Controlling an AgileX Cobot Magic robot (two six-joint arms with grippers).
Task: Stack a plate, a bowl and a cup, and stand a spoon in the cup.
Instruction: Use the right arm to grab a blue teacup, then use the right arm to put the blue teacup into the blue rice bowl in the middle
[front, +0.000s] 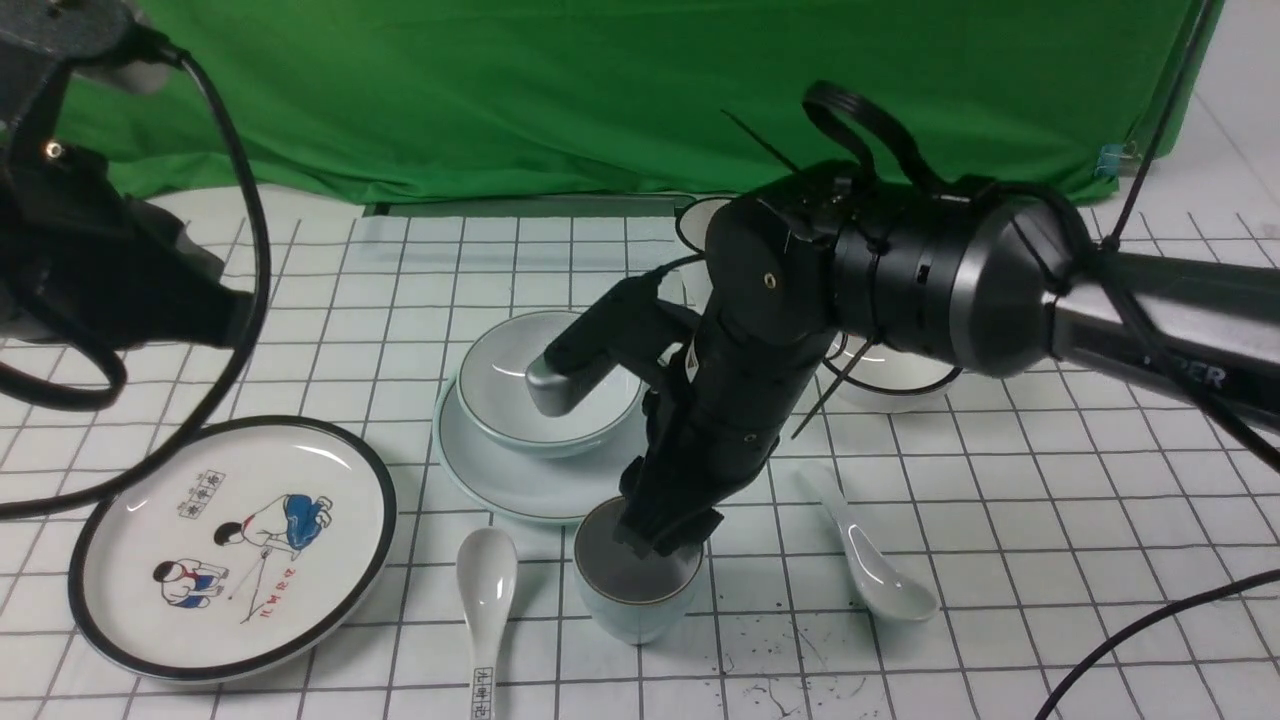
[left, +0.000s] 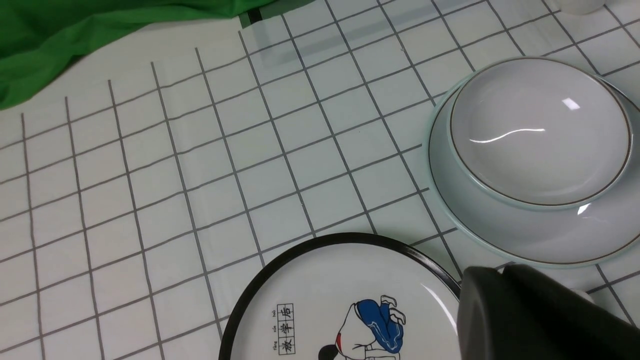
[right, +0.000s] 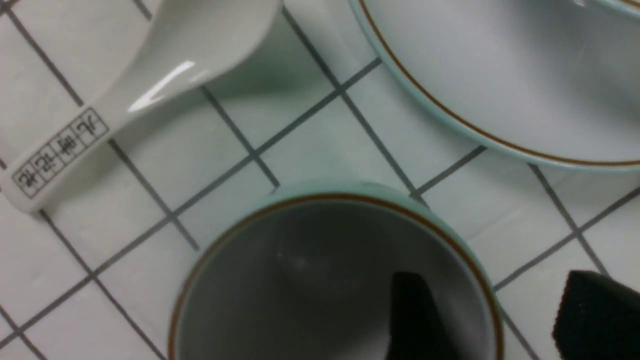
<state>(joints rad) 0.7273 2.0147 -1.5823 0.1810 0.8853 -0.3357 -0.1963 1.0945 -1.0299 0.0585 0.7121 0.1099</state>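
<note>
Near the front of the table (front: 1050, 520), the right gripper (front: 665, 535) straddled the rim of the cup (front: 640, 605), jaws parted, one finger inside. Behind it the bowl (front: 500, 365) sat on the plate (front: 485, 475). The left gripper (left: 525, 315) stood closed.

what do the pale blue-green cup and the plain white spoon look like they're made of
The short pale blue-green cup looks like glazed ceramic: smooth glossy wall, painted gold-brown rim line. The plain white soup spoon also seems glazed ceramic, perhaps porcelain, going by the highlights on its scoop; hard plastic cannot be ruled out.
</note>
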